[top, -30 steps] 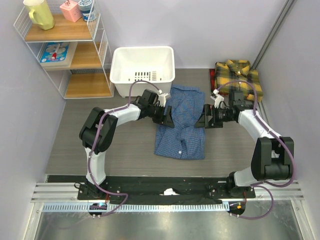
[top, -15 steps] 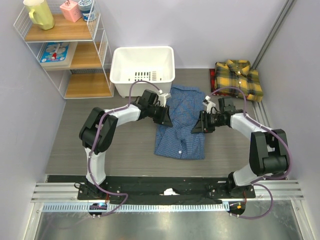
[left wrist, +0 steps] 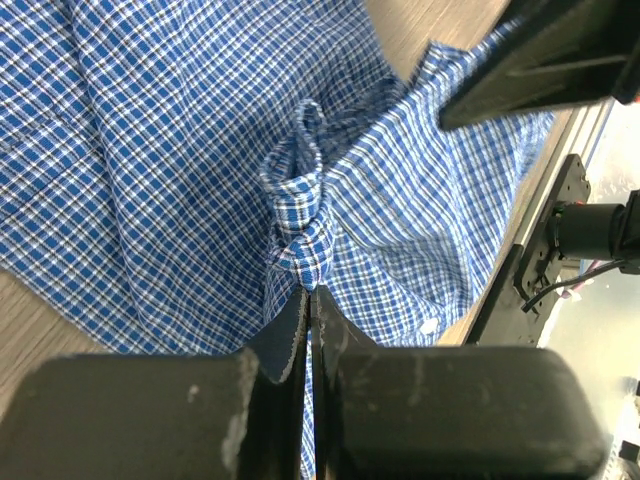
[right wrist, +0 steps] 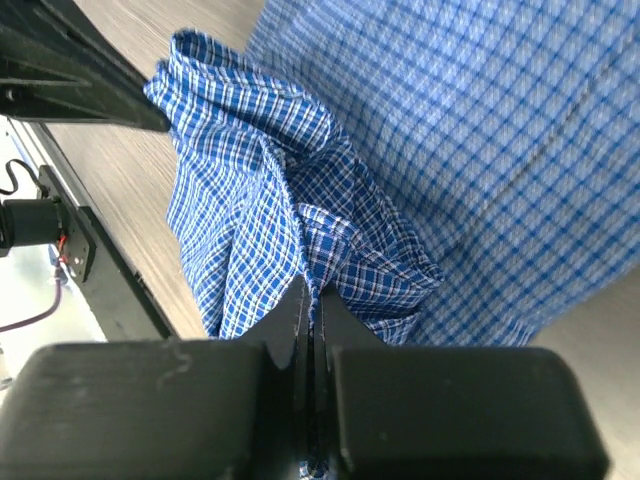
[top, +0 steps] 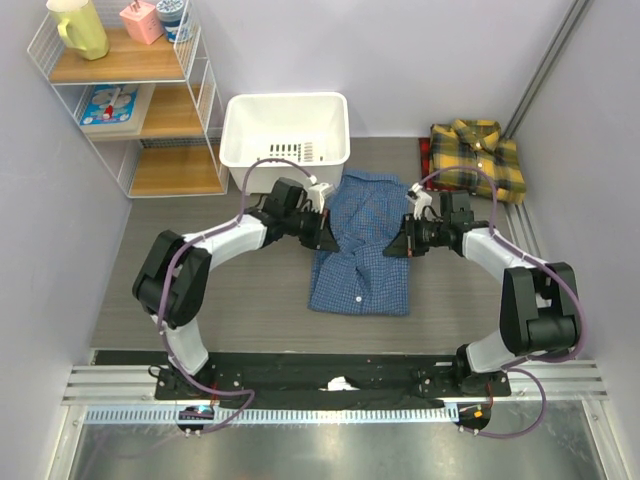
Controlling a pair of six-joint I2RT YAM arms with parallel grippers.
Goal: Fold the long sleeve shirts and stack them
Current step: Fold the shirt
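Fold step: blue check shirt (top: pixel 362 275) lies just in front of white bin (top: pixel 285 100), plaid shirt (top: pixel 478 155) right of bin. Left gripper (left wrist: pixel 305 295) and right gripper (right wrist: pixel 310 298) are each clamped on a pinch of blue cloth. Next move likely needs both grippers to open and regrip.

Both arms reach forward and bend inward, facing each other. Left claw (top: pixel 332 243) and right claw (top: pixel 392 250) each pinch the shirt (top: pixel 360 285).
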